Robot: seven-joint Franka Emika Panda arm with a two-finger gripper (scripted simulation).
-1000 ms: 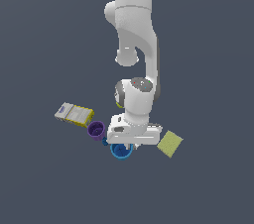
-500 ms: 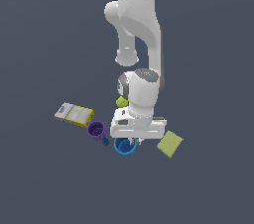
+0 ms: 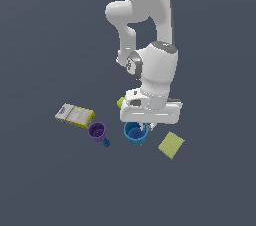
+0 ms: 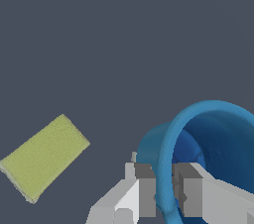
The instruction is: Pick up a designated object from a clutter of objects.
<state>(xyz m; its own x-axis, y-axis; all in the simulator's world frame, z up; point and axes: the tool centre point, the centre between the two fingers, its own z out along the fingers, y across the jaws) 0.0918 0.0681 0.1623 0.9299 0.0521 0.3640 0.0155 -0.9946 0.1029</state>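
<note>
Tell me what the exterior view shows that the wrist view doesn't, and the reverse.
Only the exterior view shows the arm, the purple cup, the tiny blue piece, the yellow-white box and part of the yellow-green ball. Only the wrist view shows the pincer closed on the blue cup's rim, one finger inside, one outside. Both show the blue cup and the yellow sponge.

Bright blue cup (image 3: 135, 133), plain, no handle, mouth up, rim pinched between claw (image 4: 166, 191) fingers, one inside, one outside. Purple cup (image 3: 97, 131) at its 9 o'clock, yellow sponge (image 3: 171, 145) at 4 o'clock.
</note>
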